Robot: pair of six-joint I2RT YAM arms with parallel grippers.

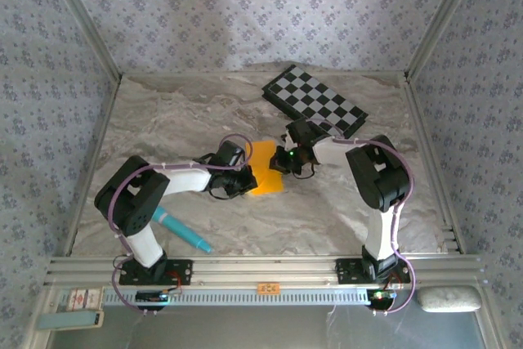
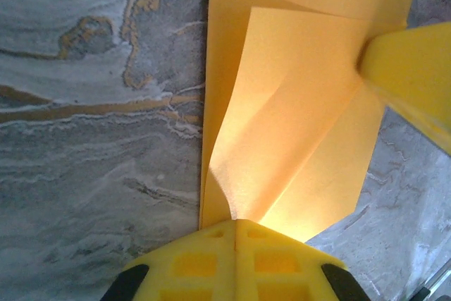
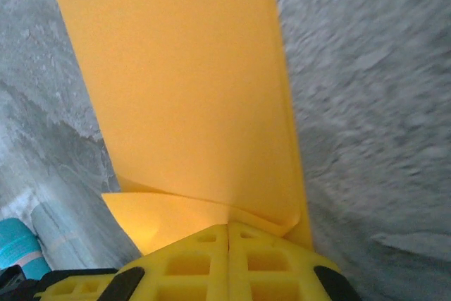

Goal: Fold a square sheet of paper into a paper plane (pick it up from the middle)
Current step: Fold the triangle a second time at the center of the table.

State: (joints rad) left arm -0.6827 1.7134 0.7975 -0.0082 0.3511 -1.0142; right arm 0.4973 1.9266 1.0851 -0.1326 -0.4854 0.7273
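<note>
The square sheet of paper (image 1: 265, 171) lies orange-yellow on the marble table (image 1: 163, 120), between the two arms. It is partly folded, with a raised flap (image 2: 296, 103) over the lower layer. My left gripper (image 1: 248, 177) is at its left edge, and its yellow jaws (image 2: 236, 222) are shut on the flap's point. My right gripper (image 1: 283, 161) is at the sheet's right edge, shut (image 3: 229, 227) on a folded corner of the sheet (image 3: 190, 89). One of the right gripper's yellow fingers (image 2: 416, 68) touches the sheet in the left wrist view. The paper plane is not yet made.
A black-and-white checkerboard (image 1: 315, 102) lies at the back right, close behind the right gripper. A teal pen-like tool (image 1: 181, 230) rests near the left arm's base, and its end (image 3: 17, 244) appears low left in the right wrist view. Patterned walls enclose the table.
</note>
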